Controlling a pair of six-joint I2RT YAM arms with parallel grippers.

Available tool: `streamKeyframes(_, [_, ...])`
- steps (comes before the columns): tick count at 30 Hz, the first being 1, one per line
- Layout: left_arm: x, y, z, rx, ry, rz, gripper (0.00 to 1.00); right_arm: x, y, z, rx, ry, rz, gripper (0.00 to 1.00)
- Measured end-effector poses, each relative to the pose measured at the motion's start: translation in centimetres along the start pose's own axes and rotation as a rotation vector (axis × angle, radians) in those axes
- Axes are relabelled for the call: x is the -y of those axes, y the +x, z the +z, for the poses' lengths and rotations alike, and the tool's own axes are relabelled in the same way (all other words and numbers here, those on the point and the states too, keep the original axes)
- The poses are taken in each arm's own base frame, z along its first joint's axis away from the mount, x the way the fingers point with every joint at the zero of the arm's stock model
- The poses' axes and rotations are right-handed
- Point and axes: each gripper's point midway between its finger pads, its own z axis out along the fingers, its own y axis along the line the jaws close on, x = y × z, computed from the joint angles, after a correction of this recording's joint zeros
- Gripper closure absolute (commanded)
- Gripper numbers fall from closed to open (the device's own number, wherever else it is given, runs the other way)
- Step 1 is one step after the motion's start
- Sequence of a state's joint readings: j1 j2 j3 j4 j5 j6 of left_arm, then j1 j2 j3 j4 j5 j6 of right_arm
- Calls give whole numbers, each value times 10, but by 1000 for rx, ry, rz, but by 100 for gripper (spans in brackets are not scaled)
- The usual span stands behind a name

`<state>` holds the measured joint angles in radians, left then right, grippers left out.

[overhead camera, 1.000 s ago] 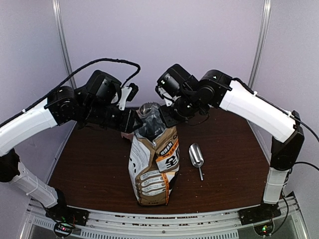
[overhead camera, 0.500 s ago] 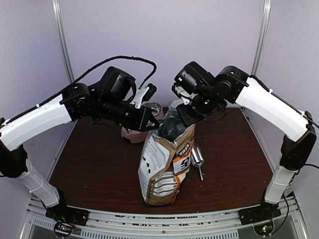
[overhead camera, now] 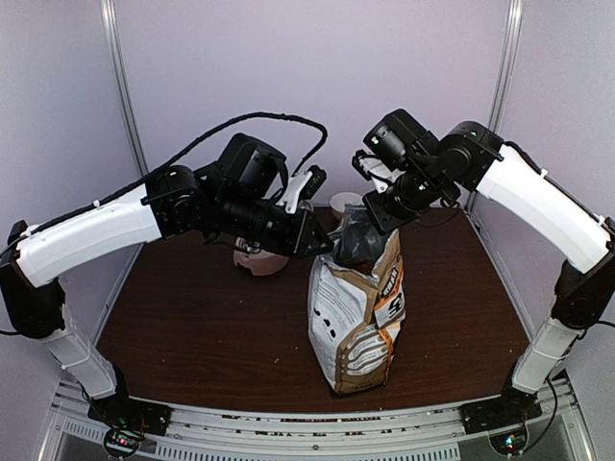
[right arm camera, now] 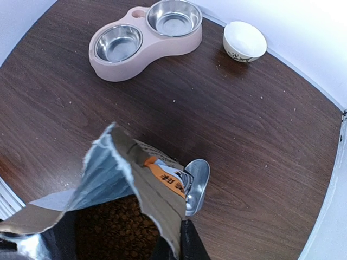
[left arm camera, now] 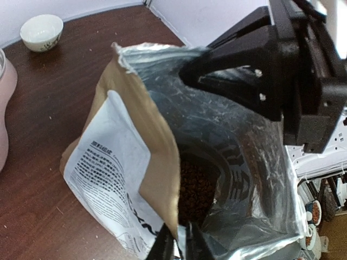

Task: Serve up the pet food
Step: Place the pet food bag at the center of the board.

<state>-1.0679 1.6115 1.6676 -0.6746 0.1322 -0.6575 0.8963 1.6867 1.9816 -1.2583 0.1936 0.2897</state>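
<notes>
The large white-and-kraft-brown printed bag (overhead camera: 357, 312) stands upright on the dark wooden surface (overhead camera: 192, 327), right of centre, with its long axis vertical and its silver-lined mouth open upward. The left claw (overhead camera: 325, 246) is pinched together on the left lip of that mouth. The right claw (overhead camera: 372, 214) is clamped on the far-right lip, so the opening is spread between them. The pet food, small brown kibble pellets (left arm camera: 195, 187), sits low inside the bag, well beneath both claws. The pink double-bowl feeder (right arm camera: 162, 51), both steel cups empty, lies a little to the left of the bag and behind it, close to it. The left arm is the nearer one, and I judge any tipping would have to go that way. A small white bowl (right arm camera: 245, 40) sits near the far edge. From above, the left arm covers most of the feeder and the bag hides the metal scoop (right arm camera: 196, 181). Only the right wrist view shows the scoop, just beside the bag and partly covered by its lip.
</notes>
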Motion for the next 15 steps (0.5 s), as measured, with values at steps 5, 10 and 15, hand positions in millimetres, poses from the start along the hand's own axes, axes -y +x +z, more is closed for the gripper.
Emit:
streamKeyframes(5, [3, -15, -20, 95, 2, 29, 34, -5, -14, 2, 56, -29, 31, 67])
streamKeyframes(10, [-1, -29, -60, 210, -39, 50, 17, -5, -26, -11, 118, -56, 61, 41])
streamKeyframes(15, [-14, -37, -96, 301, -124, 66, 14, 4, -38, -43, 209, -83, 105, 25])
